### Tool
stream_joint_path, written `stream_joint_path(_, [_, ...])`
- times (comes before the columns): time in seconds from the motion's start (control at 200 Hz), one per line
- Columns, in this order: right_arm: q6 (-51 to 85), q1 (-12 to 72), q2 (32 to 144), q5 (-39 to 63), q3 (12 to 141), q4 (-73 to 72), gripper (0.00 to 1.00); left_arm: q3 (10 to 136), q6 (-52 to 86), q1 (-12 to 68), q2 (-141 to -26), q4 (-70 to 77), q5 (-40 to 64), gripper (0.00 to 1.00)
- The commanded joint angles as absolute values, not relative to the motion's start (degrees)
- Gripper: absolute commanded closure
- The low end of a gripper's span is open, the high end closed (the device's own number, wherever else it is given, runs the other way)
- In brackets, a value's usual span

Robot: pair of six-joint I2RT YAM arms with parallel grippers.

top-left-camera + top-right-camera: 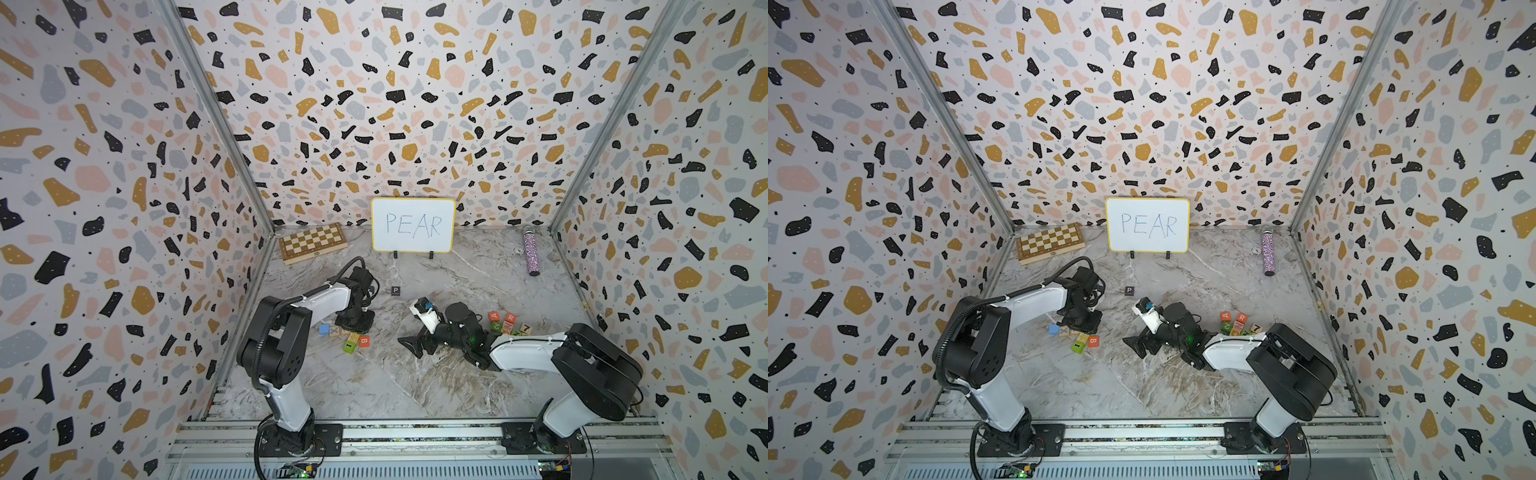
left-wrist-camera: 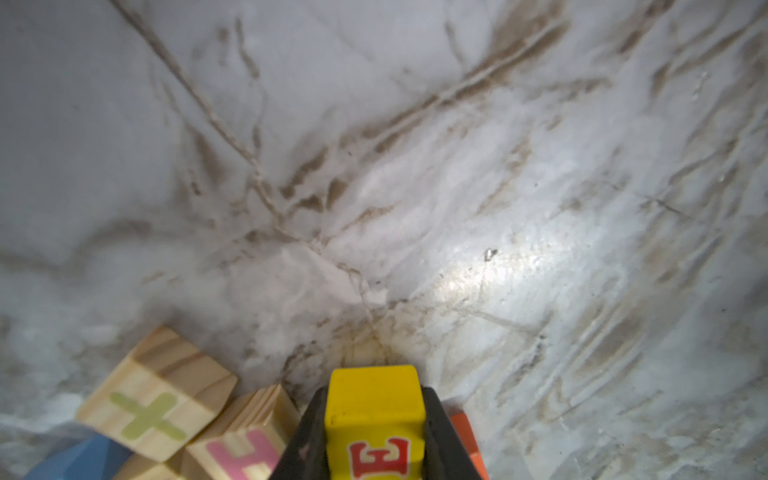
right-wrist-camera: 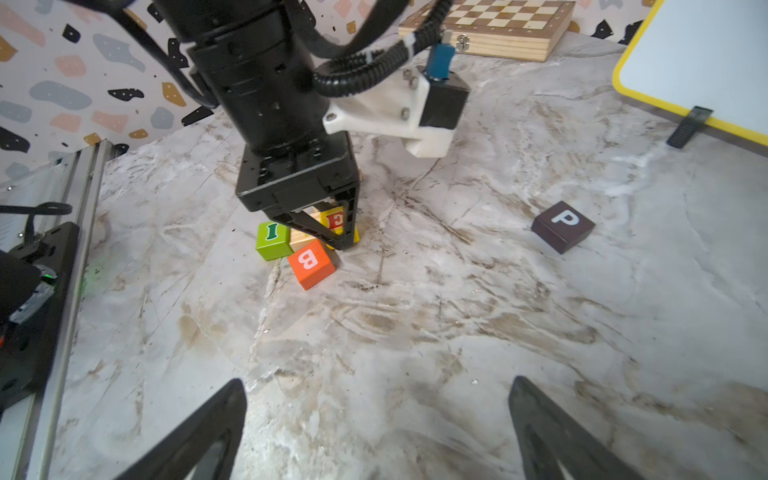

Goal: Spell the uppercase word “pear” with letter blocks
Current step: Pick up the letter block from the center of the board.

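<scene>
Now the left gripper (image 3: 337, 232) is clenched on the yellow E block (image 2: 375, 409), low among the spare cubes (image 2: 153, 399) at the left of the table (image 1: 415, 374). The orange B cube (image 3: 311, 262) sits just beside it on the near side. The black P block (image 1: 395, 290) lies alone to the right of that grip and somewhat farther back, well apart from it. As I judge it, the E belongs just right of the P, so the carry runs rightward and away. The left arm is the nearer one. The right gripper (image 3: 376, 384) hangs spread and empty. The A block (image 1: 494, 316) and R block (image 1: 510, 318) sit at the right beside its arm.
</scene>
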State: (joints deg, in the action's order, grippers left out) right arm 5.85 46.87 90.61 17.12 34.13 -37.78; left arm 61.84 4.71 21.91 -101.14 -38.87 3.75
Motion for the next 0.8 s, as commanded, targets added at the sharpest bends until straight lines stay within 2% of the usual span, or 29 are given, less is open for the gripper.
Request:
stream_joint_path(0.0, [8.0,46.0,87.7,16.8,32.8,-39.5,0.01,63.0,4.5,22.2,-98.8,-39.5,3.7,0.81])
stream_joint_path(0.541, [8.0,42.1,83.6,14.4,32.6,-36.5,0.01,79.4,0.4,26.1,-100.5,-46.8,2.6,0.81])
stream_joint_path(0.796, [10.9,35.5,82.5,15.4,36.5,-30.7,0.02,92.2,-4.3,28.7,-105.8,-49.5,4.6,0.80])
